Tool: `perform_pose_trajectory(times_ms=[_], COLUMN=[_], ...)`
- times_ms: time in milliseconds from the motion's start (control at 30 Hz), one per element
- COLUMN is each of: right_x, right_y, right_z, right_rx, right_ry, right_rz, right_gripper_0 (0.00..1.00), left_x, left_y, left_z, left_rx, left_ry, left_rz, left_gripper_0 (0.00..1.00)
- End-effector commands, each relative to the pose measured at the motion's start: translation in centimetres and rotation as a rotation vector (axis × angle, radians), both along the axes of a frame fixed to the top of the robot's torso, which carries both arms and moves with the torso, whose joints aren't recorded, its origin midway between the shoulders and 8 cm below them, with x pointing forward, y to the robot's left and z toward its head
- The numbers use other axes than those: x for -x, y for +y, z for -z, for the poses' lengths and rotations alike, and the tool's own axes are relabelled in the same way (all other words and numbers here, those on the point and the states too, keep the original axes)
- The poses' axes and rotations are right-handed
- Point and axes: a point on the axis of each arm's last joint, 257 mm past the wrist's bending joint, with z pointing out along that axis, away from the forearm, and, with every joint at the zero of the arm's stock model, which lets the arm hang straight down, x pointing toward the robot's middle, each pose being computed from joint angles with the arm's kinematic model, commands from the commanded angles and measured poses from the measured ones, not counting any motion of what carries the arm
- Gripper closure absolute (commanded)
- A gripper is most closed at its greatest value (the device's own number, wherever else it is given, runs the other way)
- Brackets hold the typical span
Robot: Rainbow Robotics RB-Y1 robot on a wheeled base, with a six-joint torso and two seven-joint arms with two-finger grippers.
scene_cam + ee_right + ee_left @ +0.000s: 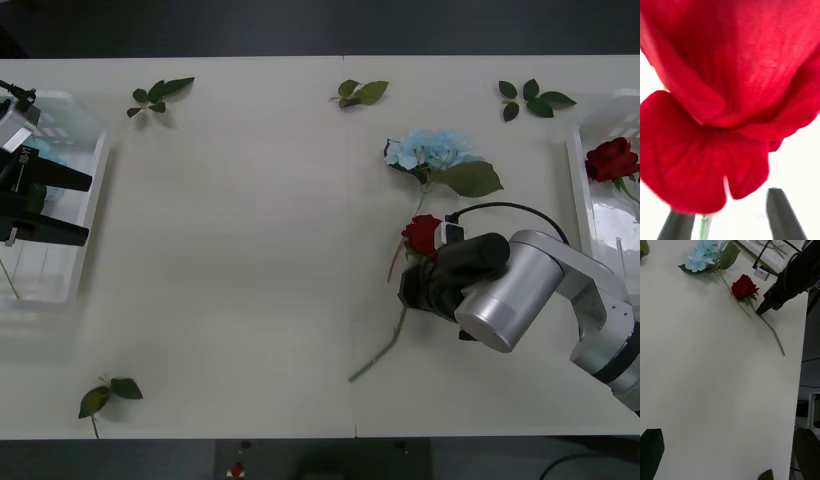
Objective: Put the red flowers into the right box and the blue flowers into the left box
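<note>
A red rose point(421, 233) point(744, 287) lies mid-table, its stem running toward the front edge. My right gripper point(415, 282) point(763, 309) point(730, 225) is down over that stem just below the bloom. It is open, with the stem point(703, 225) between its black fingers. A blue flower point(430, 150) point(703, 255) lies just behind the rose. Another red rose point(611, 158) rests in the right box point(577, 190). My left gripper point(88, 211) hangs open over the left box point(75, 100), where a bit of pale blue point(52, 155) shows.
Loose green leaf sprigs lie at the back left point(160, 95), back middle point(360, 92), back right point(530, 98) and front left point(108, 392). The two boxes stand at the table's left and right ends, with open tabletop between them.
</note>
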Motion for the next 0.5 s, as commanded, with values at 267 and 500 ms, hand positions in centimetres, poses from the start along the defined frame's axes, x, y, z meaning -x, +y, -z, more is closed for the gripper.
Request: perform_pose_trajectory(times_ms=[267,500], right_x=[-2.3,-2.3], right_y=[0.7,0.3], right_z=[-1.5,-1.5], right_rx=[0.013,0.020], right_ry=[-0.045,-0.044], right_rz=[-0.026,-0.028], right_gripper_0=[0.70,0.98], left_x=[-1.3,-1.9], left_y=[-4.5,-6.3], left_z=[-3.5,-3.9], left_rx=[0.055,0.076], left_ry=[-0.091,-0.089], left_rz=[0.067,0.074], left_gripper_0=[0.00,0.00])
